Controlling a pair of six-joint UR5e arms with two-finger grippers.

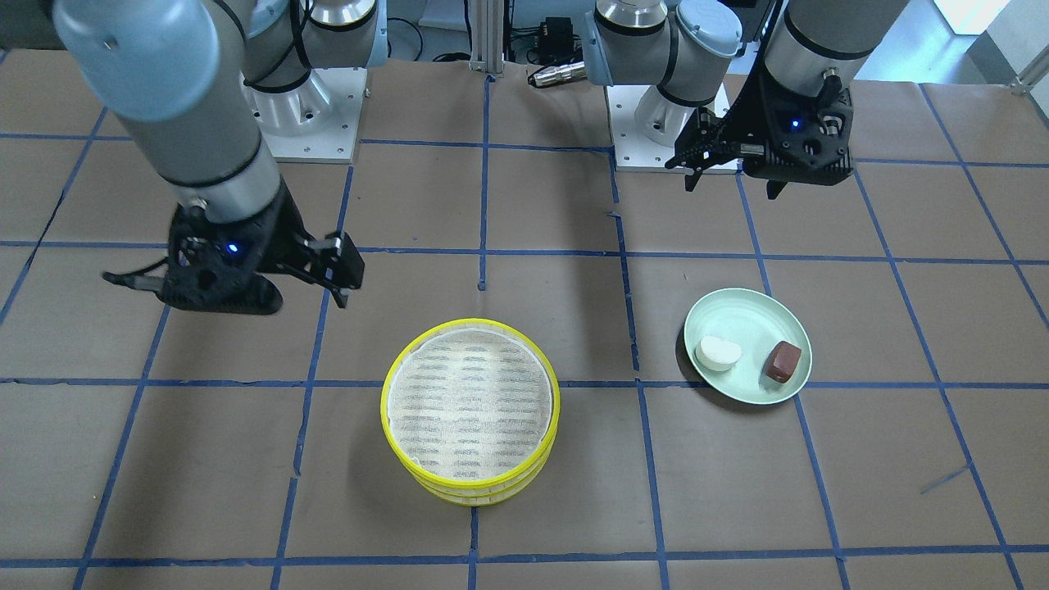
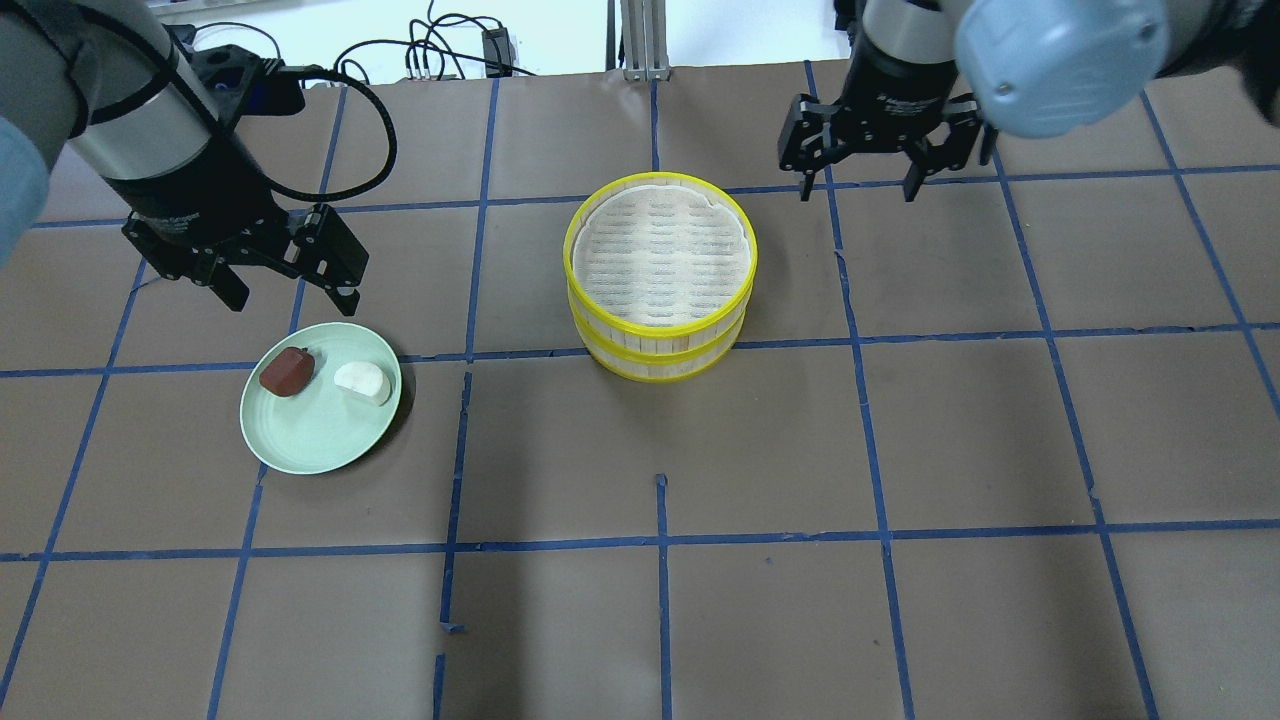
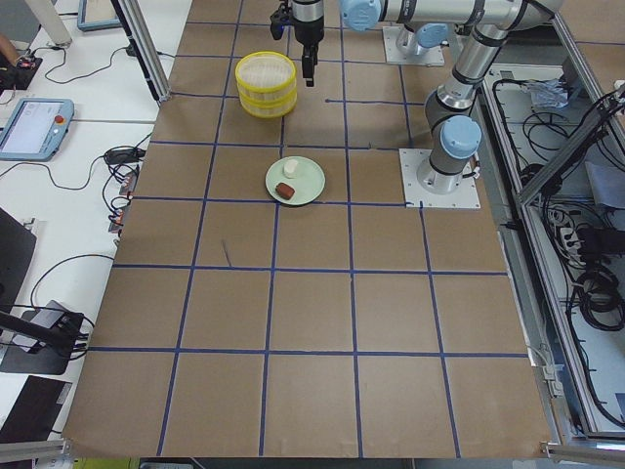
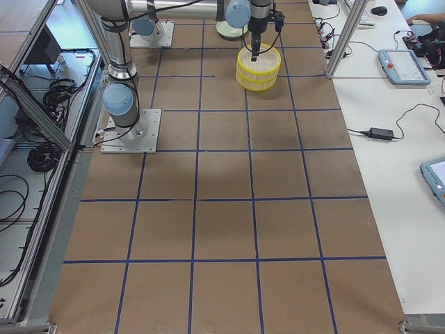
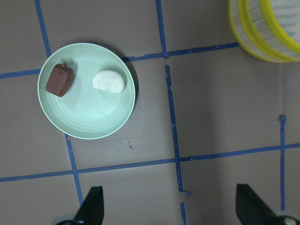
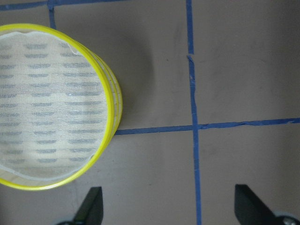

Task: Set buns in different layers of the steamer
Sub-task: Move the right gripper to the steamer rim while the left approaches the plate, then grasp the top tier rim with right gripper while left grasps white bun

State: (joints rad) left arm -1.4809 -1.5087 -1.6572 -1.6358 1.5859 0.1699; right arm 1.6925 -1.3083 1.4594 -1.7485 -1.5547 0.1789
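Note:
The steamer (image 1: 469, 401) stands mid-table as a stack of two yellow-rimmed layers, both seated together, and the top mesh (image 2: 660, 250) is bare. The white bun (image 2: 362, 381) and the reddish-brown bun (image 2: 287, 371) lie side by side on a pale green plate (image 2: 320, 440). My left gripper (image 2: 293, 295) hovers open and empty just behind the plate; its wrist view shows both buns (image 5: 108, 81) (image 5: 59, 80). My right gripper (image 2: 858, 190) hovers open and empty to the right of the steamer (image 6: 47, 108), behind its far edge.
The table is brown paper with a blue tape grid. The two arm bases (image 1: 307, 115) (image 1: 668, 123) stand at the robot's edge. The plate (image 1: 742, 393) lies about one grid square from the steamer.

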